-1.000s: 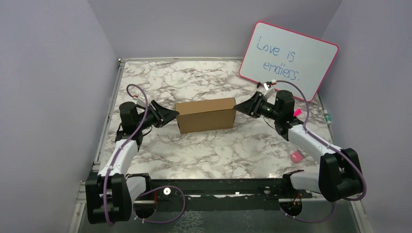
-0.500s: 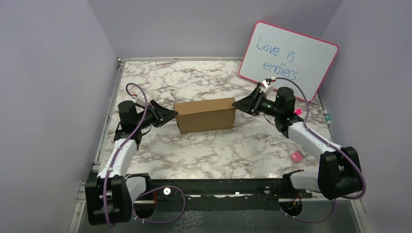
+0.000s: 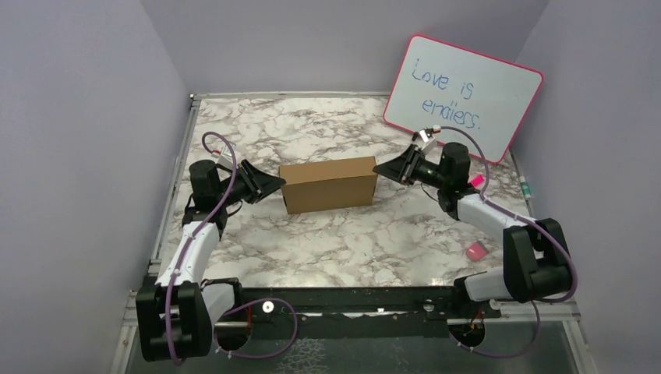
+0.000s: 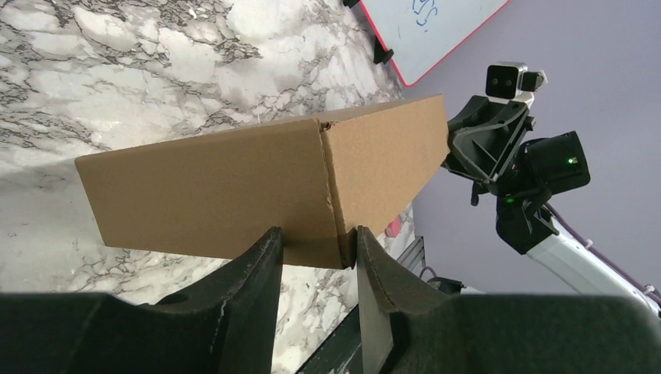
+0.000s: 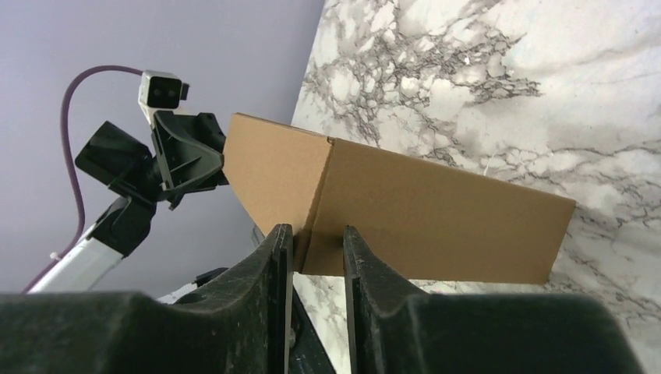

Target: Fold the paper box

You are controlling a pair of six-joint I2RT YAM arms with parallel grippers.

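The paper box (image 3: 329, 184) is a closed brown cardboard box lying lengthwise mid-table, also seen in the left wrist view (image 4: 234, 187) and the right wrist view (image 5: 421, 210). My left gripper (image 3: 277, 185) meets its left end. In the left wrist view that gripper (image 4: 317, 234) has its fingers on either side of the box's near lower corner, one on the long face and one on the end face. My right gripper (image 3: 380, 168) meets the right end. Its jaws (image 5: 316, 232) stand narrow, pinching the corner edge there.
A pink-framed whiteboard (image 3: 463, 95) with blue writing leans at the back right, just behind the right arm. A small pink object (image 3: 475, 250) lies on the marble near the right arm's base. A metal rail (image 3: 181, 171) and lilac walls bound the table.
The right gripper spread wider at the box's right end, then narrowed onto its corner, and the right forearm swung slightly. The left gripper closed a little and stayed put. The box has not moved.
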